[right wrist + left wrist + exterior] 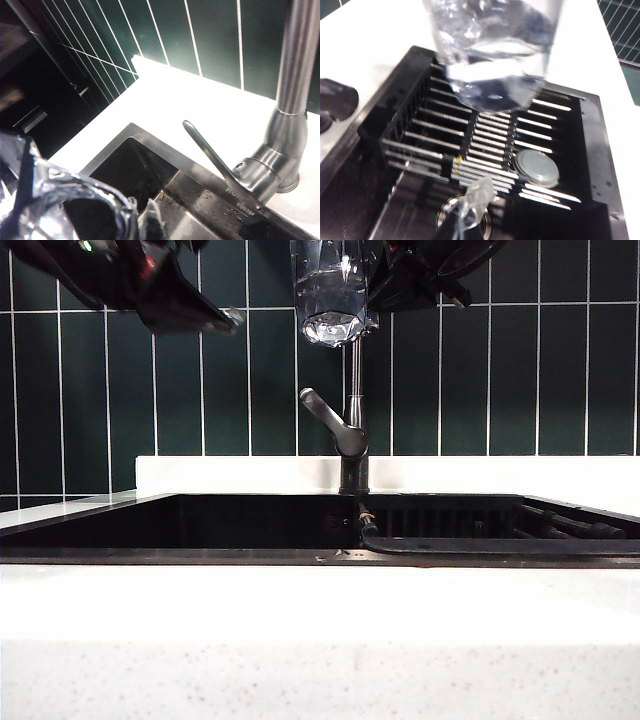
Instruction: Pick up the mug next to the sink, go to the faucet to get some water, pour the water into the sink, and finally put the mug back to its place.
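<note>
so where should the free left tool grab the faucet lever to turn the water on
Take the faucet lever near its free tip, coming from the left side of the sink. The lever slants up and leftward from the faucet, so its tip is clear, while the mug hangs overhead.

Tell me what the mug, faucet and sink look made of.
Mug: clear glass, see-through with faceted glints.
Faucet: brushed grey metal, dull sheen on pipe and lever.
Sink: dark metal, stainless steel going by the SUS304 mark near the faucet.
</note>
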